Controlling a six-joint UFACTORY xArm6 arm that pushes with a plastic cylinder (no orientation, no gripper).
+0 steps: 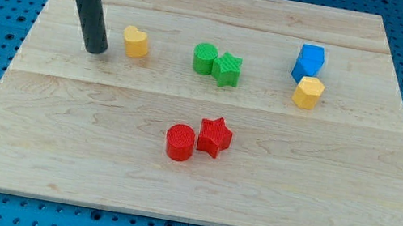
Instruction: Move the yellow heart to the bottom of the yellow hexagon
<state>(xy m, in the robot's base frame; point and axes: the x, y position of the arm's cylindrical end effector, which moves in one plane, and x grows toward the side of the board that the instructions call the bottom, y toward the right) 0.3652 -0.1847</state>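
The yellow heart (136, 41) lies on the wooden board at the upper left. The yellow hexagon (308, 92) lies at the upper right, touching the lower edge of a blue block (308, 63). My tip (97, 51) rests on the board just left of the yellow heart, a small gap away from it. The dark rod rises from the tip toward the view's top left.
A green cylinder (205, 58) and a green star (227, 70) sit together at the upper middle. A red cylinder (179, 142) and a red star (215, 137) sit together at the lower middle. The board (54, 162) lies on a blue perforated table.
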